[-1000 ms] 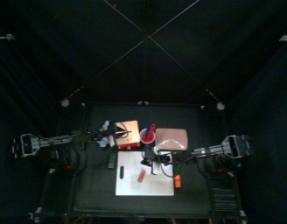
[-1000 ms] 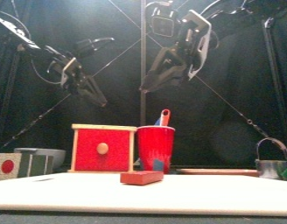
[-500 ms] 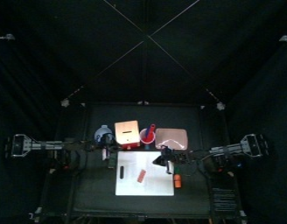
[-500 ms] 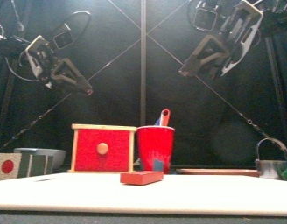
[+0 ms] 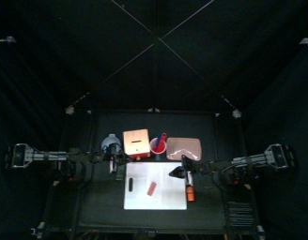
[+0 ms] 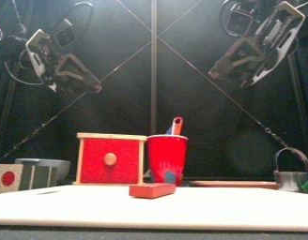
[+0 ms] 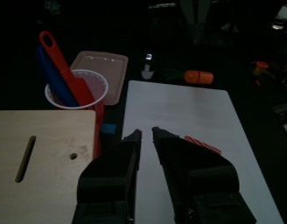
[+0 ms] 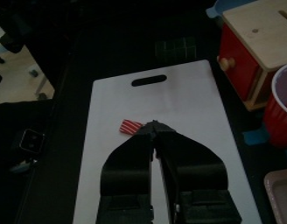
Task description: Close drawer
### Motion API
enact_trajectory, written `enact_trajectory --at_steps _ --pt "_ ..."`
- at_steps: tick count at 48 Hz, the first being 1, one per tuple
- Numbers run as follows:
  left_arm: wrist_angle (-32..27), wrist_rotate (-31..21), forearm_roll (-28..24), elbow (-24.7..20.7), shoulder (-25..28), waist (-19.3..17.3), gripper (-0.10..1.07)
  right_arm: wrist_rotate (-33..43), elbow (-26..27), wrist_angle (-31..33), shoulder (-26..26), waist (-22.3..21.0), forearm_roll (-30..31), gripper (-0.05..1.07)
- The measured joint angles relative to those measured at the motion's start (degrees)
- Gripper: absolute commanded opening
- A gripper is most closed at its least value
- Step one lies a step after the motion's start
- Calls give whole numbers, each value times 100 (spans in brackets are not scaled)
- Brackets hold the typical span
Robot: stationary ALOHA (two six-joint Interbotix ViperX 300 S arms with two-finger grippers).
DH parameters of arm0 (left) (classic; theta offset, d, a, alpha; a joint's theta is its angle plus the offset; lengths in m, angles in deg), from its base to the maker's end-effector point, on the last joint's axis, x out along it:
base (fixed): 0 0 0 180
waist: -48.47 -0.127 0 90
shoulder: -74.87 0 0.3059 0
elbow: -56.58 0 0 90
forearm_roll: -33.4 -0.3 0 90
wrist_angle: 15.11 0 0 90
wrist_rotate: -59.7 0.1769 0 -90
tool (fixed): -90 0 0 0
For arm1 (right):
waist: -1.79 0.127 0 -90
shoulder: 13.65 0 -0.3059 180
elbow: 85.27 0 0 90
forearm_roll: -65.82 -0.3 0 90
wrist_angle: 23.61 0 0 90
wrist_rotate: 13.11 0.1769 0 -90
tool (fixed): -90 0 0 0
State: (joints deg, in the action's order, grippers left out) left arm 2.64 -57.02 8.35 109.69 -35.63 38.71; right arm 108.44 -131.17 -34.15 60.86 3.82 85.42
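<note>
Both pincers hang high above the worktop (image 6: 244, 211) with nothing in them: the left pincer (image 7: 145, 134) has its jaws parted by a narrow gap, and the right pincer (image 8: 154, 128) has its jaws pressed together, tips touching. In the front view the left pincer (image 6: 91, 86) sits up at the left and the right pincer (image 6: 217, 73) up at the right, well apart from each other and from everything below. Below and between them stands the small wooden box, its red front carrying the drawer (image 6: 110, 159) with a round pale knob; the drawer front lies flush with the box face, so it reads as pushed in. From the left wrist the box's pale wooden top (image 7: 41, 144) lies just under and beside that pincer, with a slot cut in it. Touching or just beside the box is a red cup (image 6: 167, 158) holding a red-and-blue utensil (image 7: 59, 66). Under both pincers lies a white board (image 8: 157, 131) with a handle slot, and on it a small red striped block (image 8: 130, 127), close to the right pincer's tips in that wrist view. An orange piece (image 7: 199, 76) rests beyond the board, and a pinkish tray (image 7: 97, 63) lies past the cup.
</note>
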Motion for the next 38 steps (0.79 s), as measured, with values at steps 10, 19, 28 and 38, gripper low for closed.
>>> enact_trajectory --at_steps 10,19,28,38 --pt "0 9 0 9 0 -9 63 0 -62 -9 0 -9 -18 23" --pt "0 18 0 9 0 -88 63 0 -167 0 0 -9 -167 23" --pt "26 26 0 9 0 -167 63 0 -185 -9 0 -9 -176 23" --pt "44 18 0 9 0 -167 63 0 -176 -9 0 -9 -176 23"
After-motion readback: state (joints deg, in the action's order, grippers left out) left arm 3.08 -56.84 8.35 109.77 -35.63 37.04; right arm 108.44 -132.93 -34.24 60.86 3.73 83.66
